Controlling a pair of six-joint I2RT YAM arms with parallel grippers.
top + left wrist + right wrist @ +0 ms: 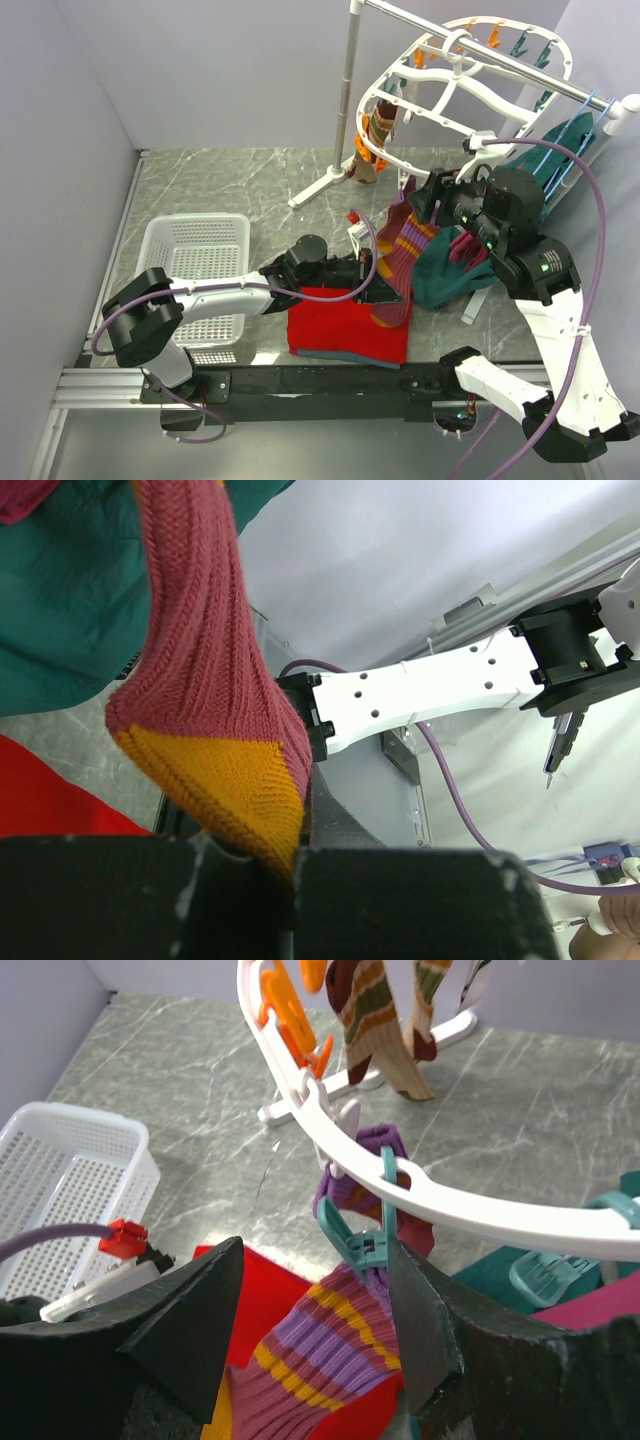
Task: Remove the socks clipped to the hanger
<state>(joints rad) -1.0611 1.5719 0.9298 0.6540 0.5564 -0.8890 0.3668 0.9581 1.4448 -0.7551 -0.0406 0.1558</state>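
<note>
Maroon ribbed knit: 1 maroon sock (408, 250) with an orange-yellow patch at the foot end and purple and yellow stripes. Location: hanging from 1 teal clip peg (365, 1245) on the lower rim of the white hanger (500, 1222), foot end trailing down towards the red cloth (345, 325) on the counter (230, 180).

Handling (judged): light, soft, stretchy, not fragile. The ribbed surface should grip well, so slipping is unlikely, but the knit will lengthen before the peg lets go. A hard pull would probably swing the hanging frame rather than free the cuff. Best hold: low on the foot for tension, with the peg itself squeezed to release the cuff.

Left end effector (295, 870): clamped together on the orange-yellow patch.
Right end effector (310, 1325): fingers apart, 1 on either side of the peg and upper sock, holding nothing. Whether it touches the peg cannot be told.

Also on the frame: 1 tan-brown striped sock (385, 1020) and several orange pegs (285, 1010).
Nearby: teal garment (450, 280), white laundry basket (200, 260).

View notes:
- Left wrist view alone shows the pinch on the patch, which is hard to make out from overhead.
- Right wrist view alone shows the peg biting the cuff.
- Top view alone shows the whole oval frame and both arms.
</note>
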